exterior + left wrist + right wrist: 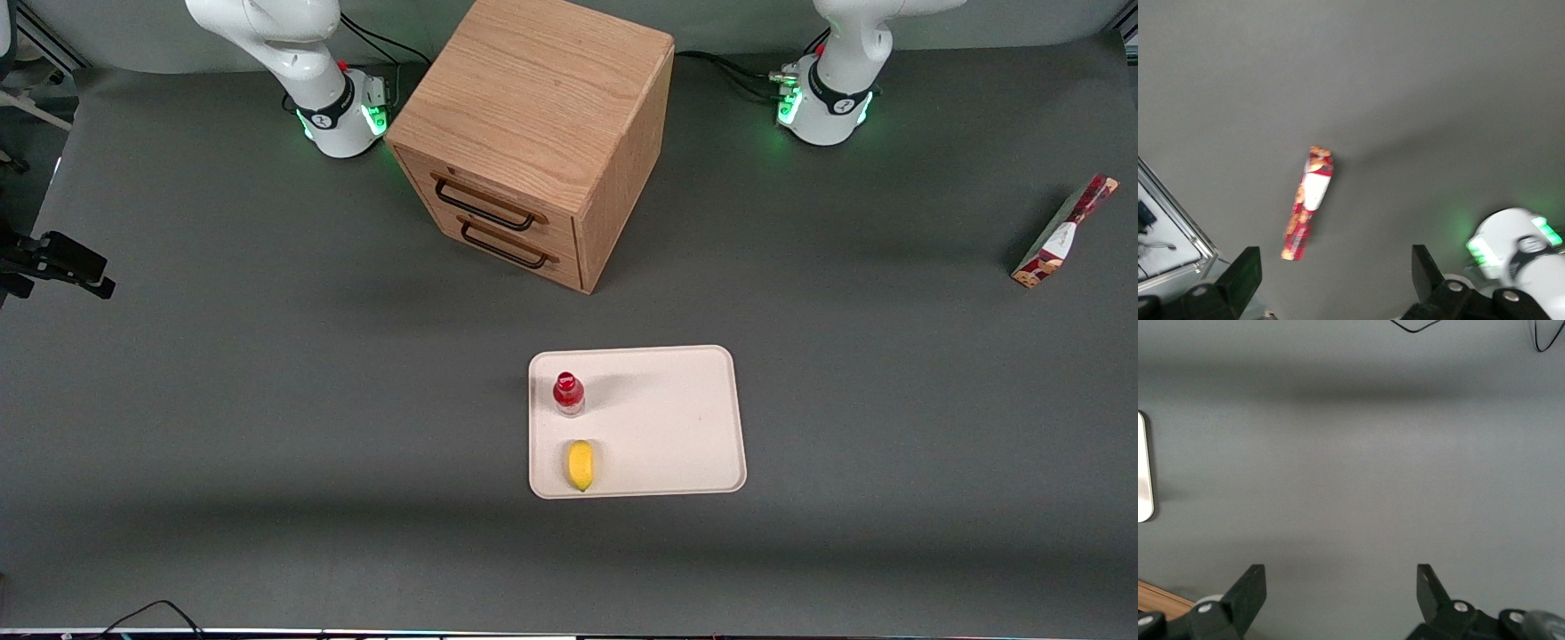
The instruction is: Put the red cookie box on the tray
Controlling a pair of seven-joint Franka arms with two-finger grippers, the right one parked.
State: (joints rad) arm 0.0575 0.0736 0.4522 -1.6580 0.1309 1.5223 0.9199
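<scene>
The working arm's claw (1336,277) is outside the front view; only the wrist camera catches it, hanging high above the bench (267,400) with its two dark fingers (1245,275) spread wide and nothing between them. Below it lies the red cookie box (1064,233), thin, long cardboard with a white patch, standing on its narrow edge near the working arm's end of the bench, well apart from everything else. The print on it is too small to read. The tray (676,418), cream, flat, round-cornered with a low rim, sits mid-bench in front of the wooden cabinet (533,133), which shows two dark drawer handles. On the tray stand a small red-capped bottle (568,394) and a yellow banana (580,464), nearer the camera.
</scene>
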